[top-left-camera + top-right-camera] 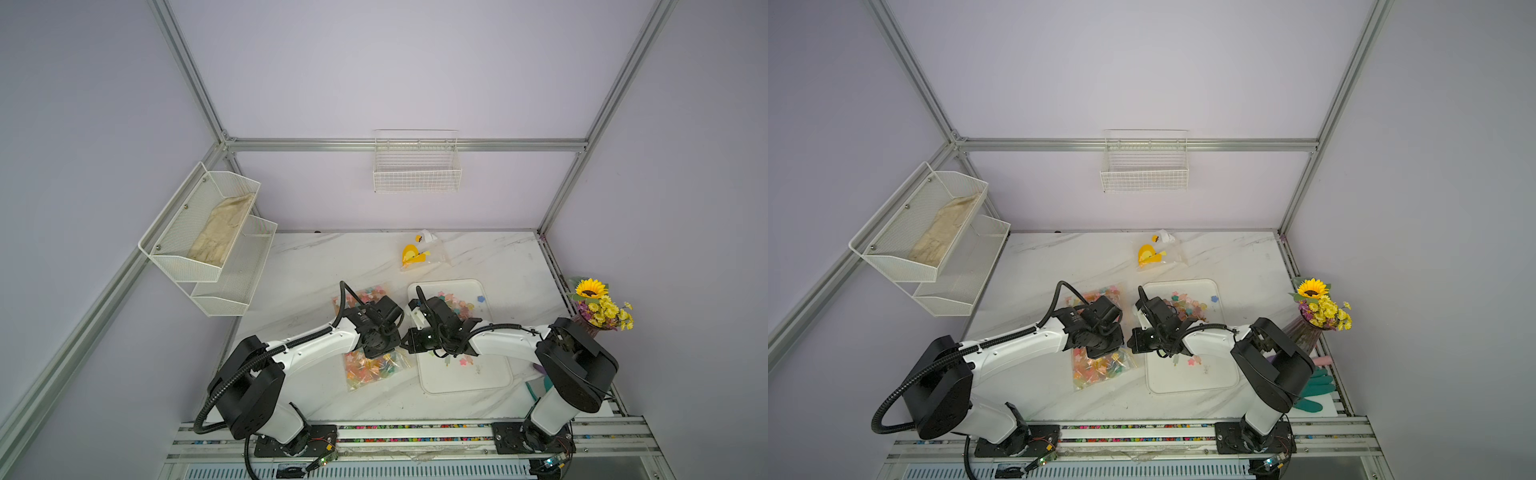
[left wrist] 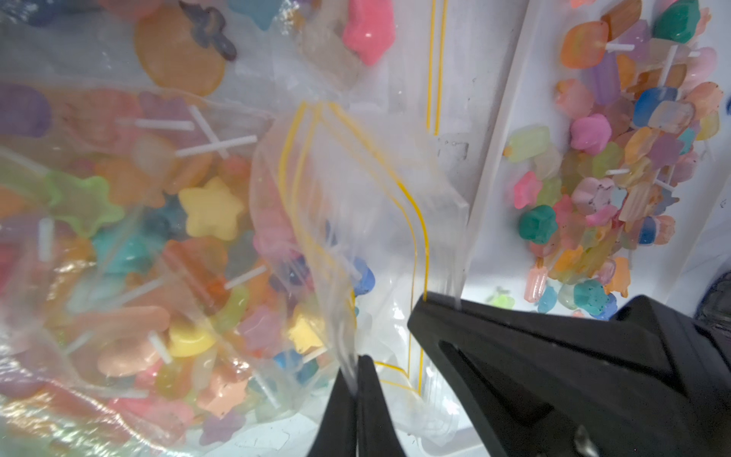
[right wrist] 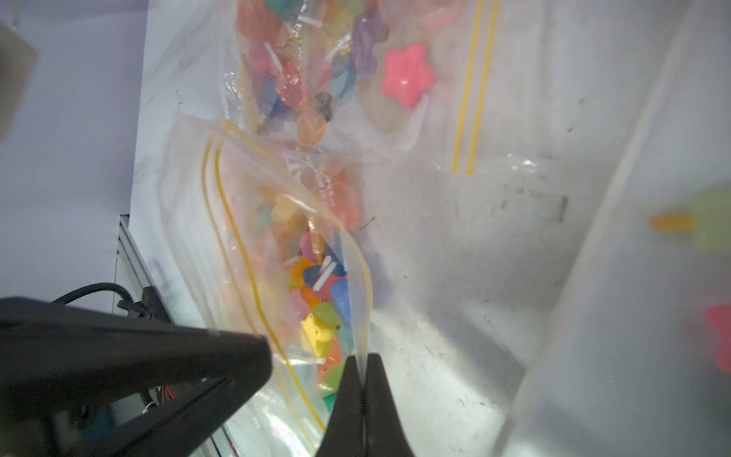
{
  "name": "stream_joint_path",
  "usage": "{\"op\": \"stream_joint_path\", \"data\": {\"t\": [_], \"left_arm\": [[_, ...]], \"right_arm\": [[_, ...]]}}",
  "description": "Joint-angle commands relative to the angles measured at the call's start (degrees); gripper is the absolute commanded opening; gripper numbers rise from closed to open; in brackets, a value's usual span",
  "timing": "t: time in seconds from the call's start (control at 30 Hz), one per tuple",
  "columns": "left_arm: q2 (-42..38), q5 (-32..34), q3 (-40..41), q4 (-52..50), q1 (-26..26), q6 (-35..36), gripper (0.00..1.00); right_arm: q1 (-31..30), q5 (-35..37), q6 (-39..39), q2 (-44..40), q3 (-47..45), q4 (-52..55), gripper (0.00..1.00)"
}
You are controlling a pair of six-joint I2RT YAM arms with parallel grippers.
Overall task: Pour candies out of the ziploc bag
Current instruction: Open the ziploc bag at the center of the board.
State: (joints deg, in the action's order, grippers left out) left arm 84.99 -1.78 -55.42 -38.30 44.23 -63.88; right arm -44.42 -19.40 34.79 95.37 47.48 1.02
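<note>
Black fingers of the left gripper stand pressed together on a fold of clear film, one lip of the ziploc bag. The right gripper is likewise clamped on the opposite lip, so the yellow-lined mouth gapes between them. Most candies sit inside the bag, which lies on the marble table just left of the white tray. A loose heap lies on the tray's far half.

From the near rail the left arm and right arm reach in low, with wrists bent down and meeting almost nose to nose over the seam between bag and tray.

Just beyond the left wrist lies a second bag of sweets, and the tray's rim runs close beneath the right wrist. Bare marble opens to the far left and behind, up to a small packet with something yellow inside. At the table's right edge, well apart, stands the bouquet.
</note>
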Motion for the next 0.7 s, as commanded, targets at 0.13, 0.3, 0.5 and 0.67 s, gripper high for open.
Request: {"op": "stream_joint_path", "data": {"t": [0.13,0.3,0.5,0.67], "left_arm": [[-6.3,-3.1,-2.6,-5.3,-1.4,4.4,0.0],[-7.2,-6.0,-1.8,-6.3,-1.9,5.8,0.0],[-7.3,-8.0,-2.2,-6.4,-1.9,6.7,0.02],[-9.0,-5.3,-3.2,-4.2,-2.0,6.5,0.49]], "right_arm": [[-0.3,11.7,3.0,-1.0,1.5,2.2,0.0],[-0.3,16.7,3.9,-2.0,1.6,3.6,0.0],[-0.3,16.6,3.2,-1.5,2.4,3.6,0.01],[-0.3,12.7,1.6,-4.2,2.5,1.4,0.25]]}}
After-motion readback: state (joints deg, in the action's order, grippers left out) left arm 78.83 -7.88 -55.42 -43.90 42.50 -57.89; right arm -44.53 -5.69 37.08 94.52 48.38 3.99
